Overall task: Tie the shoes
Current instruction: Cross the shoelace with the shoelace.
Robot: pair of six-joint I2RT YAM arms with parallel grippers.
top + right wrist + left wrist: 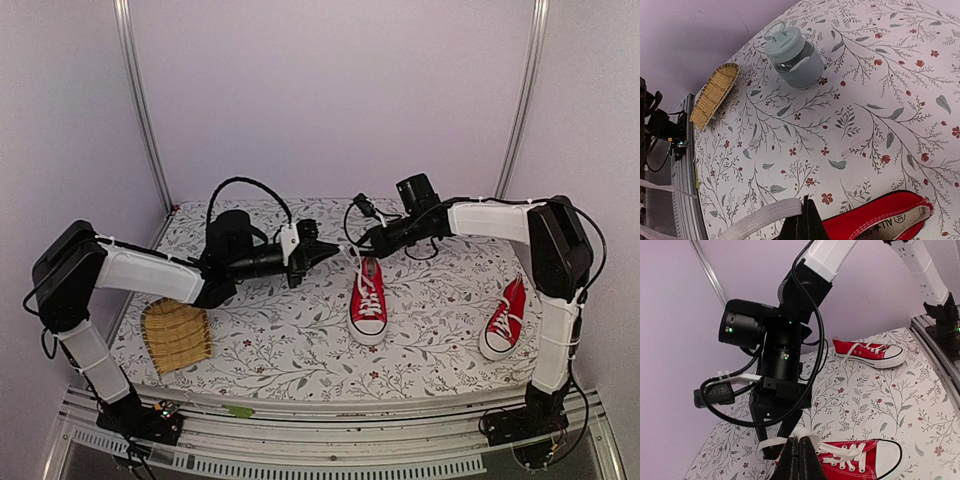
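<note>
Left jaws and right jaws shut, tips close over mid-desk (440,285) | lace (357,264) rose from centre shoe (368,300) toward them | second shoe (503,320) lay near right edge | woven mat (176,335) lay front-left

white arm links (150,272), black joints (560,245), dark fingers (789,465), looping black cables (243,180)

Robot lab booth: plain lilac walls (330,90), aluminium frame rails (143,110).

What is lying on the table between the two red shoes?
Nothing lies there. In the top view, only bare flowered tablecloth shows between the middle shoe and the shoe on the right.
</note>
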